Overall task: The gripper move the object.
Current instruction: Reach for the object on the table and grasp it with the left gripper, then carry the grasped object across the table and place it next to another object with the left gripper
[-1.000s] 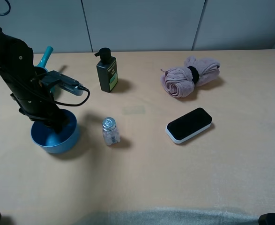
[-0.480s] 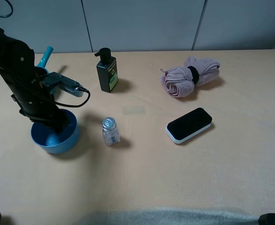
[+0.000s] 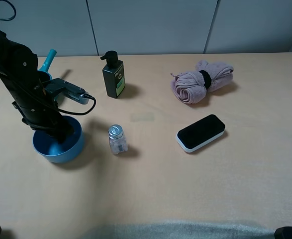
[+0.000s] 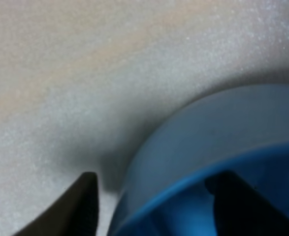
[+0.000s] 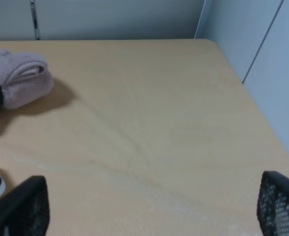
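The blue bowl (image 3: 56,148) sits on the table at the left. My left gripper (image 3: 62,134) reaches down onto its back-left rim. In the left wrist view the bowl's wall and rim (image 4: 223,142) lie between my two fingers: one dark finger (image 4: 85,204) is outside the wall with a small gap, and the other is inside the bowl. The jaws stand apart, straddling the rim. My right gripper (image 5: 151,209) is open and empty, far from the bowl, over the table's right part.
A teal pot handle (image 3: 48,60) sticks out behind the left arm. A dark soap bottle (image 3: 113,75), a small clear shaker (image 3: 117,140), a rolled pink towel (image 3: 201,81) and a black-and-white case (image 3: 200,132) stand on the tan table (image 3: 185,189).
My left arm has shifted very slightly at the bowl's rim. The bowl stays in the same place. Nothing else has moved.
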Robot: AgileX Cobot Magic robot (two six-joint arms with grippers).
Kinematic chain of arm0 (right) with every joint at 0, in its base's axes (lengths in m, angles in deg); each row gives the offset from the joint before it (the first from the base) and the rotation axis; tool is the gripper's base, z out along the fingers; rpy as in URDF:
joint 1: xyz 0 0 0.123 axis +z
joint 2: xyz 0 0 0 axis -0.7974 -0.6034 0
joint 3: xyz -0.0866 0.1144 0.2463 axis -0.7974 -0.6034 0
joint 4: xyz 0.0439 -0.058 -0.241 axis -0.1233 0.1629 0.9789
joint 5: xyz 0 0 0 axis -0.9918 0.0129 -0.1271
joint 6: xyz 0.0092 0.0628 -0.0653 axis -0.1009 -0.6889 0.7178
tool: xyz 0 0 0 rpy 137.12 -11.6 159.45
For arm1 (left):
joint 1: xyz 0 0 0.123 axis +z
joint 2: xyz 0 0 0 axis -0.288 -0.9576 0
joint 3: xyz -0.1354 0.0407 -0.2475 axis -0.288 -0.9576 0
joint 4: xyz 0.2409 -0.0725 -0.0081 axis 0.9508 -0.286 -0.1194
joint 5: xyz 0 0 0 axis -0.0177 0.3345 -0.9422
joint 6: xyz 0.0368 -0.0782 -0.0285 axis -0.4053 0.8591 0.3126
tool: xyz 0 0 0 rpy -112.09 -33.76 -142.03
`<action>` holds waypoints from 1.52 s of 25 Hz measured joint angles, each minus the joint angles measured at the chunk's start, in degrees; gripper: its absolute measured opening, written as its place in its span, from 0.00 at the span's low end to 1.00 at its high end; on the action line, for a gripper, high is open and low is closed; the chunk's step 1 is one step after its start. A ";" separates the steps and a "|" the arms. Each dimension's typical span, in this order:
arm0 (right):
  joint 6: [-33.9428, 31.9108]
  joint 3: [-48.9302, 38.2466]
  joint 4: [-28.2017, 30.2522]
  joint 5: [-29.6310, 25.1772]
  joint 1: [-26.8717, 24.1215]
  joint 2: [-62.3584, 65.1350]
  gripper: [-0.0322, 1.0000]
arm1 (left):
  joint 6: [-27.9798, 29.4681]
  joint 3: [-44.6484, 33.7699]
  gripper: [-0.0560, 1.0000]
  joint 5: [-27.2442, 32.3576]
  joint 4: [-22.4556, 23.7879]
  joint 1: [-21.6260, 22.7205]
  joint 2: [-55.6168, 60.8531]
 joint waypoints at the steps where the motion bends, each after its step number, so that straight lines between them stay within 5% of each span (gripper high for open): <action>1: 0.00 0.00 0.00 0.00 0.00 0.00 0.65 | 0.00 0.00 0.54 -0.06 0.00 0.00 0.00; 12: 0.00 0.00 0.00 0.00 0.00 0.00 0.65 | -0.05 0.06 0.13 0.83 -0.01 0.00 0.00; 24: 0.00 0.00 0.00 0.00 0.00 0.00 0.65 | 0.70 0.79 0.11 1.27 0.05 0.00 3.98; 38: 0.00 0.00 0.00 0.00 0.00 0.00 0.65 | 0.95 3.40 0.12 8.29 0.24 0.16 15.07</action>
